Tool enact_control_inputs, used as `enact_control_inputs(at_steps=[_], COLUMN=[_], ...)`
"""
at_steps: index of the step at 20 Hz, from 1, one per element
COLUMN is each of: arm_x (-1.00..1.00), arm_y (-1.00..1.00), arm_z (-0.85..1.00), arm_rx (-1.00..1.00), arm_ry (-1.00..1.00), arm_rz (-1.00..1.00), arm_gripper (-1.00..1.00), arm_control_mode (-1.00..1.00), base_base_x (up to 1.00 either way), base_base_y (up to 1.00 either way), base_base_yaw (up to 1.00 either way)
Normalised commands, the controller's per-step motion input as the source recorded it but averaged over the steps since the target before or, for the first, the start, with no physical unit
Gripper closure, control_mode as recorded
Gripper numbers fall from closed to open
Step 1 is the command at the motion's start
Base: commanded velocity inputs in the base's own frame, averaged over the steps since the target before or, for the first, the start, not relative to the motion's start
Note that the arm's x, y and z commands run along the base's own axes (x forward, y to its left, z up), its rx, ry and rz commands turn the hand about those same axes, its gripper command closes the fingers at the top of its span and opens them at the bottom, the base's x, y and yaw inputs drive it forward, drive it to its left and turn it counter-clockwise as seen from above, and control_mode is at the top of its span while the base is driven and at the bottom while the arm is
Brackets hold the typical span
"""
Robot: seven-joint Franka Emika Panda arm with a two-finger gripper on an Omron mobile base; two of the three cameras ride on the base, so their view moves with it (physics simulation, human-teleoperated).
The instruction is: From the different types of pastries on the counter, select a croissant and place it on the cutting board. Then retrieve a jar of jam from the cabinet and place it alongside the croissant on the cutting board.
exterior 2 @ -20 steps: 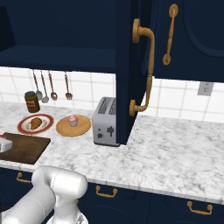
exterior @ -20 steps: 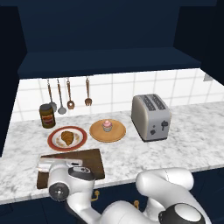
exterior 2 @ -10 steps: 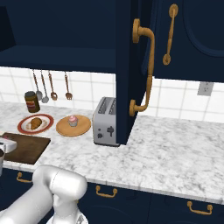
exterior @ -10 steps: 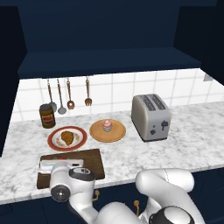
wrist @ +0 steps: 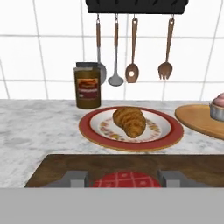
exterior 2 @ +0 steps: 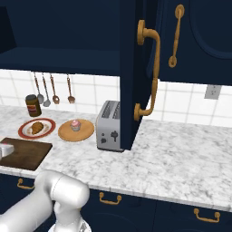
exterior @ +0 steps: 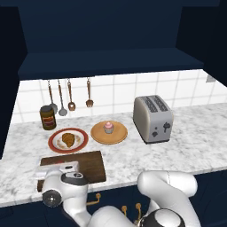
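Down at the near edge of the cutting board, the gripper was clamped on the jar of jam. You could just see its red checked top between the fingertips. Whether it touched the board, couldn't tell. Behind the board, the croissant sat on its red-rimmed plate. The brown jar stood by the tiles, and the cupcake was to the right.

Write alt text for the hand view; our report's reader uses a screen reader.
A croissant lies on a red-rimmed plate on the marbled counter, just beyond a dark cutting board. Behind stand a brown jar and hanging utensils; a red-checked lid sits between the gripper fingertips.
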Motion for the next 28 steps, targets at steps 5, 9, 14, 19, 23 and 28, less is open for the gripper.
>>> enact_control_inputs(at_steps=[5,9,14,19,23,28], arm_x=[0.02,0.0,-0.02,-0.05,-0.1,-0.05], arm_y=[0.02,0.0,0.0,0.0,0.0,0.0], arm_z=[-0.28,-0.22,-0.16,-0.01,0.01,0.17], arm_rx=[-0.02,0.0,0.0,0.0,0.0,0.01], arm_ry=[0.0,0.0,0.0,0.0,0.0,0.0], arm_rz=[0.0,0.0,0.0,0.0,0.0,0.0], arm_gripper=[-1.0,-1.0,-1.0,-1.0,-1.0,-1.0], arm_control_mode=[-1.0,-1.0,-1.0,-1.0,-1.0,-1.0], base_base_x=[0.0,0.0,0.0,0.0,0.0,0.0], base_base_y=[0.0,0.0,0.0,0.0,0.0,0.0], base_base_yaw=[0.0,0.0,0.0,0.0,0.0,0.0])
